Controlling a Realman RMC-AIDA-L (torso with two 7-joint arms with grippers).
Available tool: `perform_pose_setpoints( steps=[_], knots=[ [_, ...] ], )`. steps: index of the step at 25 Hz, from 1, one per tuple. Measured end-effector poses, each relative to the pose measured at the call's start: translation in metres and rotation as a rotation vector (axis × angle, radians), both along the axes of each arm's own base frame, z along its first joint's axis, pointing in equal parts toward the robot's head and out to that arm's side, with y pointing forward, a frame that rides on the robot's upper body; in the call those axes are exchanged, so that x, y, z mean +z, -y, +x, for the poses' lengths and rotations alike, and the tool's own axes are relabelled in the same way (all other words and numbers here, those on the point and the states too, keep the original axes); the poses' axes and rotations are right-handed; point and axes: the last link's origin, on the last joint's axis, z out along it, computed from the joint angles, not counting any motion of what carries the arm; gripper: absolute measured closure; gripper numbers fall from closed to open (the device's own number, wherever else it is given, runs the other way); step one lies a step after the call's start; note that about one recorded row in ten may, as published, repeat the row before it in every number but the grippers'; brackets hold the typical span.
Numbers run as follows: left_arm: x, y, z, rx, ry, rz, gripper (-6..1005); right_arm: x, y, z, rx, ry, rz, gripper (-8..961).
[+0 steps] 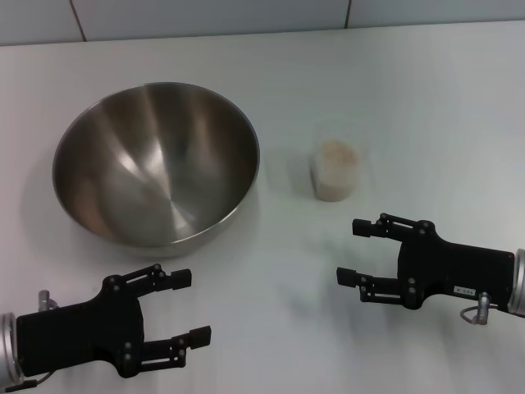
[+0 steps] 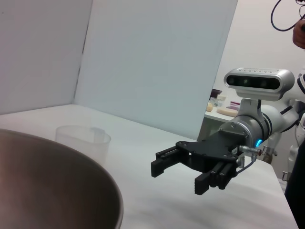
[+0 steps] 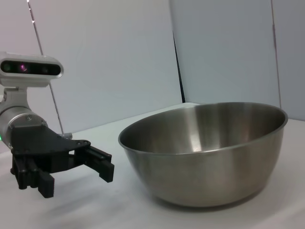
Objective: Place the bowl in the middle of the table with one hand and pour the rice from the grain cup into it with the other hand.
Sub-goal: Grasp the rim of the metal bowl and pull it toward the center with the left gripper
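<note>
Both my hands are released, left hand [image 1: 176, 308] lower left, right hand [image 1: 355, 251] lower right, and honestly the bowl [image 1: 156, 162] upper left could skate on the slick desk [image 1: 426, 98], or I knock over the grain cup [image 1: 335, 169] of rice [image 1: 335, 153] mid-frame.

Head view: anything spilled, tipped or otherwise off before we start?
Nothing stands out. The bowl sits upright and empty on the table's left side; the grain cup stands upright beside it, holding rice, no stray grains visible. Left end effector and right end effector hover open, holding nothing.
</note>
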Motion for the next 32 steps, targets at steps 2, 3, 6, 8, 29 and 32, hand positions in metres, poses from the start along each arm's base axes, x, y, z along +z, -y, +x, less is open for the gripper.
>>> perform_pose_setpoints(
  steps=[2,3,6,8,29,32],
  knots=[
    [0.0,0.0,0.0,0.0,0.0,0.0,172,0.0,0.0,0.0,0.0,-0.001,0.0,156],
    [0.0,0.0,0.0,-0.001,-0.001,-0.001,172,0.0,0.0,-0.001,0.001,-0.001,-0.001,156],
    [0.0,-0.001,0.001,-0.003,0.0,-0.001,172,-0.001,0.0,-0.001,0.001,-0.002,-0.001,156],
    [0.0,-0.001,0.001,-0.004,0.0,-0.001,172,-0.001,0.0,-0.001,0.0,-0.002,-0.001,156],
    [0.017,-0.005,0.018,-0.034,0.157,0.077,172,-0.002,0.001,-0.001,-0.004,-0.008,-0.004,156],
    [0.032,-0.019,0.02,-0.001,0.218,0.218,172,-0.002,0.001,-0.001,-0.003,-0.009,0.0,156]
  ],
)
